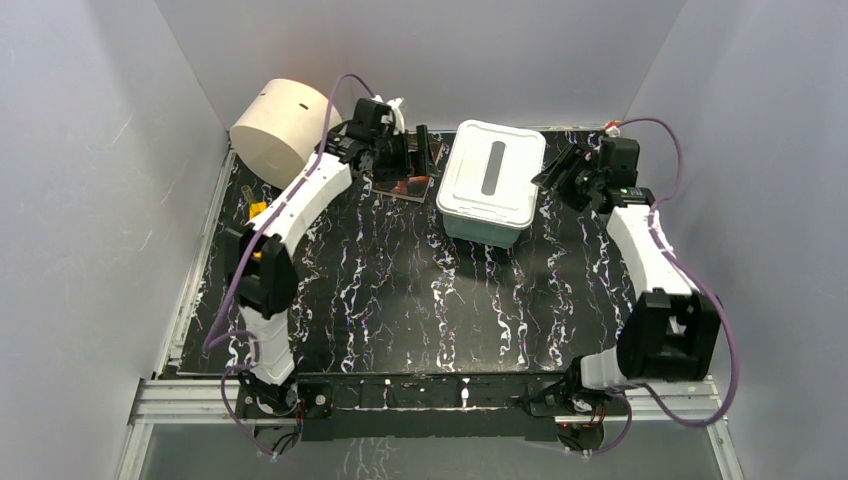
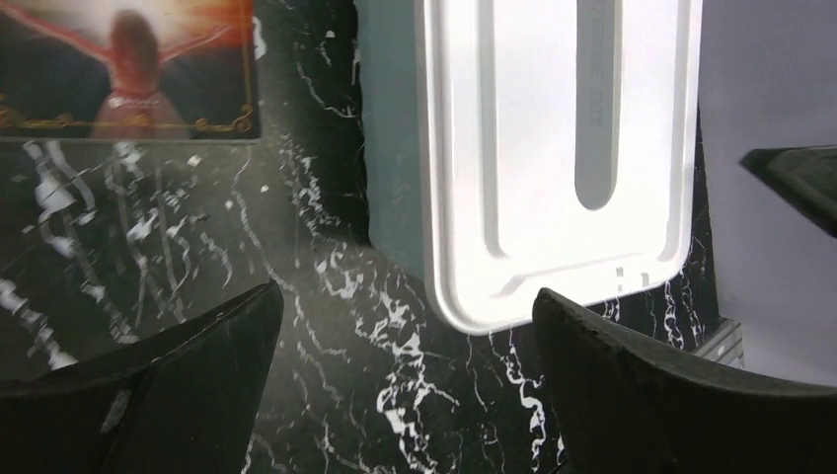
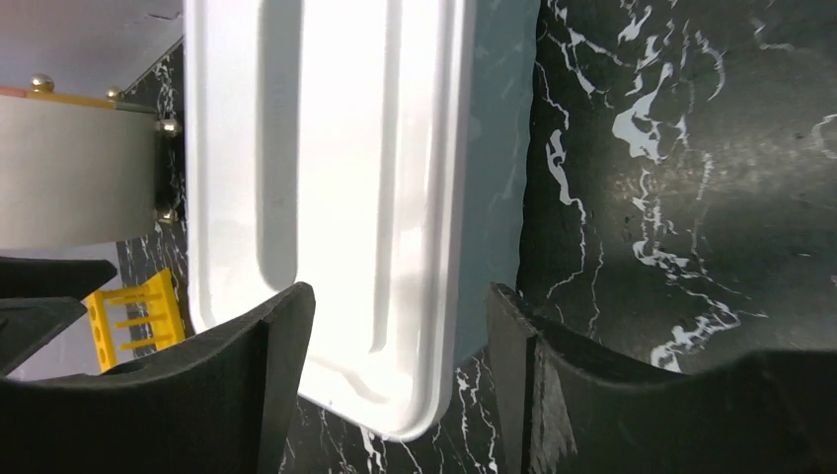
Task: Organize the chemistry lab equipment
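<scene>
Both the left hand (image 2: pixel 407 298) and right hand (image 3: pixel 400 296) hang wide, empty, flanking the white lidded plastic box (image 1: pixel 492 180): lid shut, nothing seems to need holding.

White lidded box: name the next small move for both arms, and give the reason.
Probably draw the left gripper and right gripper back from the white box: both stand open at its edges, holding nothing, and its lid sits on.
</scene>
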